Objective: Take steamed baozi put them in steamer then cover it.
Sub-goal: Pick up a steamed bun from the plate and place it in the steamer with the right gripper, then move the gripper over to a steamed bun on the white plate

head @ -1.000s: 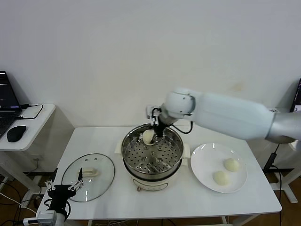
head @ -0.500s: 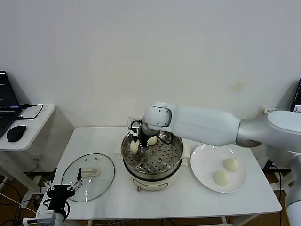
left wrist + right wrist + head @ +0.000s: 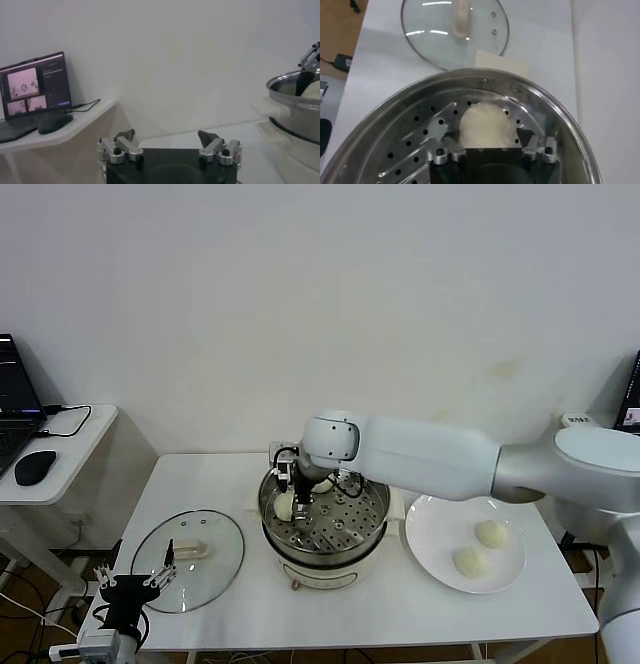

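The steamed baozi (image 3: pixel 285 505) under the right pincer (image 3: pixel 297 506) lies on the perforated floor at the left side of the steamer (image 3: pixel 325 519), in the middle of the head view; a second bun (image 3: pixel 322 484) peeks out behind the arm at the far side, and two more (image 3: pixel 491 533) wait on the white plate (image 3: pixel 430 534) at lower right. A second ago that bun hung in a tight grip above the far rim; it has since been carried down and left, and the pincer now stands spread around it, so this placement looks finished and the arm can go back for the plate's pair. The cover (image 3: pixel 188 558) lies flat on the bench (image 3: pixel 400 614) at lower left, with the left pincer (image 3: pixel 130 589) parked beside its near edge. In the left wrist view that pincer (image 3: pixel 170 145) is spread and empty, low in the frame, with the steamer's wall (image 3: pixel 295 107) at right. In the right wrist view the bun (image 3: pixel 486 125) sits freed between the open fingers (image 3: pixel 540 145) at lower centre, the cover (image 3: pixel 454 30) at the top.
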Controlling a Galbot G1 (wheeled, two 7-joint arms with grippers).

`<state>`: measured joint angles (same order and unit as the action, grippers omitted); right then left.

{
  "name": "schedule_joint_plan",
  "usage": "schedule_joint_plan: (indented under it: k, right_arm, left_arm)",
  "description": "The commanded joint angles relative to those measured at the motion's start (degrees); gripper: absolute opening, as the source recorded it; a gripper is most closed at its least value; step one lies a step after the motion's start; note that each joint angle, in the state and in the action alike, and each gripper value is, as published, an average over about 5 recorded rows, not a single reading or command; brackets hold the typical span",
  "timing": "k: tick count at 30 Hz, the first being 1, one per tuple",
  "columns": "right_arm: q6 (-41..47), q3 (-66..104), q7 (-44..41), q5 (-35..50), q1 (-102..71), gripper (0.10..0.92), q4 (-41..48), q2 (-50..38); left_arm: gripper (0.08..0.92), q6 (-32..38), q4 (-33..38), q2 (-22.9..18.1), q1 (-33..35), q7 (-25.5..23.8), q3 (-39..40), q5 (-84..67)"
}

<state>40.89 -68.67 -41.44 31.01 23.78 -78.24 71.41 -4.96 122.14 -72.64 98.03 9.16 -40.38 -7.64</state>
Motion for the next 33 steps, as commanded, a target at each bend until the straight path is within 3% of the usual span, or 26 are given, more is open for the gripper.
schedule_joint_plan:
  k: [1,10,18,33]
  right_arm:
    - [-2.04,0.84,-9.35,-2.58,7.18,0.816,-3.59,-7.07]
    - [-14.97,-0.38,-23.39,-15.07,12.77,0.823,-13.31,-25.09]
    - [-24.57,2.01,-27.77,-25.31,7.16,0.823,-19.2,-43.52]
    - [-25.61,22.63,-22.77,-38.52,-26.66,0.823,-18.68,-51.55]
  left_arm:
    - [0.823,-0.04,-0.06,0.07,0.02,-0.03,0.02,0.01]
    - [0.823,-0.04,-0.15,0.4,0.05,-0.05,0.19,-0.03]
    - [0.823,0.05,-0.5,0.68,0.28,-0.04,0.51,0.12]
    - [0.823,-0.04,-0.88,1.05,0.86,-0.09,0.29,0.82]
